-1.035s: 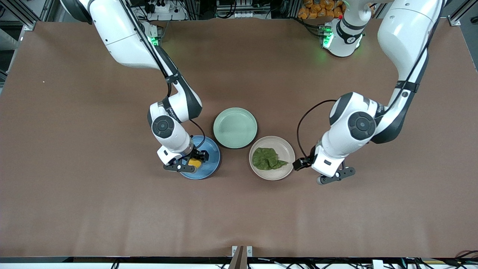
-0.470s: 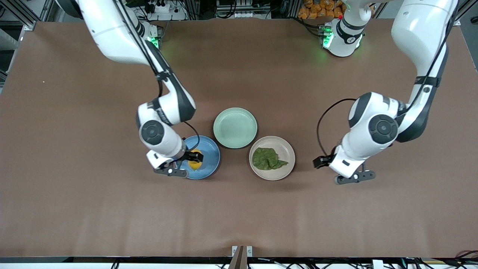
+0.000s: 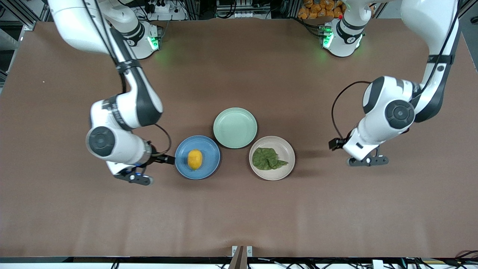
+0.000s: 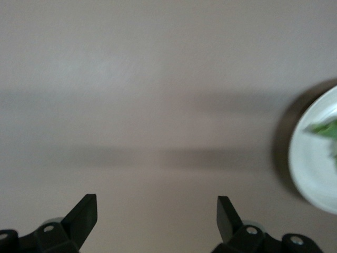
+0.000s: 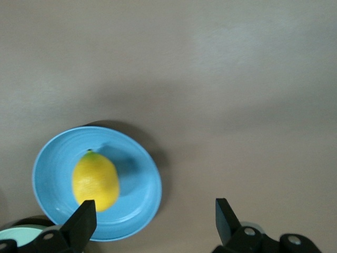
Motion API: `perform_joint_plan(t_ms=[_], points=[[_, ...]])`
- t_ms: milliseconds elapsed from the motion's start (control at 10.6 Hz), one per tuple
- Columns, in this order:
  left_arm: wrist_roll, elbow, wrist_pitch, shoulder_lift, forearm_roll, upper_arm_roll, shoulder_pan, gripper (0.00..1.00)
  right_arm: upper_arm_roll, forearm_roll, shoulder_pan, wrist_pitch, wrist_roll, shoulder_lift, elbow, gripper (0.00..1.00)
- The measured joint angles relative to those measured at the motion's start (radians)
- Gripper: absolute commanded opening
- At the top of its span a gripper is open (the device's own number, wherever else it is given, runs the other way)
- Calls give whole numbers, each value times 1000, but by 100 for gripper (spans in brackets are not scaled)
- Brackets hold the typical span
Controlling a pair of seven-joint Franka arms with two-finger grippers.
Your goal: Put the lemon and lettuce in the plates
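The firm, rollable oval yellow lemon (image 3: 194,159) lies in the round blue plate (image 3: 209,149); beside it, the right gripper (image 5: 152,224) gapes empty, and the left gripper (image 4: 156,221) gapes empty beyond the beige plate.

High front view, two downward wrist views

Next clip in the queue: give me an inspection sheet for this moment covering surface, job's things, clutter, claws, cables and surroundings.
Surface: brown table, bare apart from three plates.
Job's things: lemon lies in the blue plate; lettuce lies in the beige plate.
Clutter: mint-green plate, nothing in it, farther from the front camera than the other two.
Claws: right claw open, holding nothing, over bare table beside the blue plate; left claw open, holding nothing, over bare table beside the beige plate.
Cables: a black cable loops at the left arm's wrist, another at the right arm's.
Surroundings: orange items and equipment past the table's edge by the arm bases.
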Motion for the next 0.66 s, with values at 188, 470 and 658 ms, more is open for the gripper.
perform_joint_plan(t_ms=[188, 470, 658], points=[[10, -108, 0, -92, -2, 50, -29, 100, -3, -2, -50, -46, -49, -4, 1, 100], [10, -170, -44, -244, -3, 82, -47, 100, -7, -6, -150, -128, -177, -18, 8, 100], [10, -173, -47, -298, -29, 83, -49, 100, -9, -9, -193, -162, -209, -24, 13, 100]])
